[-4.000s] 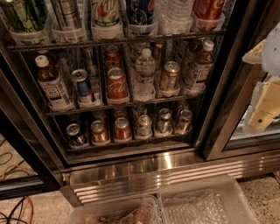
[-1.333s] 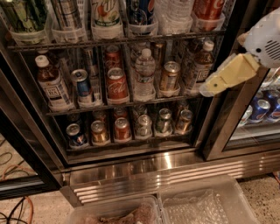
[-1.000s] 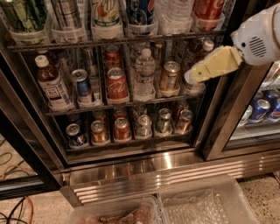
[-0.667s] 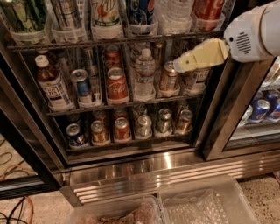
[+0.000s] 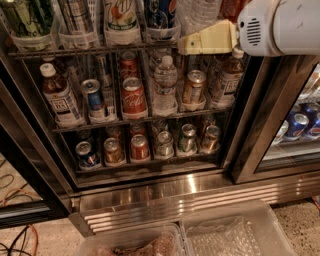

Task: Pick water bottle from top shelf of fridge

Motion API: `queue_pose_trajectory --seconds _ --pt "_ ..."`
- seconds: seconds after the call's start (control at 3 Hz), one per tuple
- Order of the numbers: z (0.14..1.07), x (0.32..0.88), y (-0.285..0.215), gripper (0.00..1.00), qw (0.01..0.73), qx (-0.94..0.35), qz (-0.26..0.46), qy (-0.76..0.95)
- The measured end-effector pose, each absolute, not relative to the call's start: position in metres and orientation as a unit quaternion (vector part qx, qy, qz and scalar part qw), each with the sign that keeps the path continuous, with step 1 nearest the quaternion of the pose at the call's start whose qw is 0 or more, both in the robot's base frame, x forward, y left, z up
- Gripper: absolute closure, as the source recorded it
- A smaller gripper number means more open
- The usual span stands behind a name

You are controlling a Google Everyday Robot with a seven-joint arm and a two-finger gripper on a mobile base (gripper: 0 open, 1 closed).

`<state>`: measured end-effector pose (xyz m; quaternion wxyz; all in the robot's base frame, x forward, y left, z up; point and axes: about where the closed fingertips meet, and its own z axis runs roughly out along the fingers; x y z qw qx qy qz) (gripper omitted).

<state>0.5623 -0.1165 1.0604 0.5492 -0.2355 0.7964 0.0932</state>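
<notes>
The fridge (image 5: 250, 140) stands in front of me with its racks of drinks in view. The top shelf (image 5: 75, 51) is a dark wire rack with clear cup holders along the top of the view. The water bottle (image 5: 196, 15) is a clear ribbed bottle standing there between a Pepsi bottle (image 5: 160, 12) and a red bottle (image 5: 231, 7); only its lower part shows. My gripper (image 5: 183, 47) is cream-coloured, reaches in from the white arm (image 5: 280, 25) at the upper right, and points left just below and in front of the water bottle's holder.
The middle rack holds a small white-capped clear bottle (image 5: 165, 85), brown tea bottles (image 5: 59, 97) and cans. Small cans fill the bottom rack (image 5: 145, 150). Pepsi cans (image 5: 300, 125) sit behind the right door. Clear plastic bins (image 5: 235, 235) lie below the ribbed steel base (image 5: 175, 197). Cables (image 5: 20, 235) lie on the floor at left.
My gripper has come in from the right edge and moved left and up across the fridge front, from middle-rack height to the top shelf. The bottles have not moved.
</notes>
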Motion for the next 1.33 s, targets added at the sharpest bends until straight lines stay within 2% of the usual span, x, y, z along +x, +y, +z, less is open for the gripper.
queue_pose_trajectory --seconds 0.67,1.33 --pt "1.063 0.562 -0.115 0.0 0.556 -0.226 0.092 0.794" --pt "1.052 0.587 -0.108 0.0 0.613 -0.166 0.084 0.768"
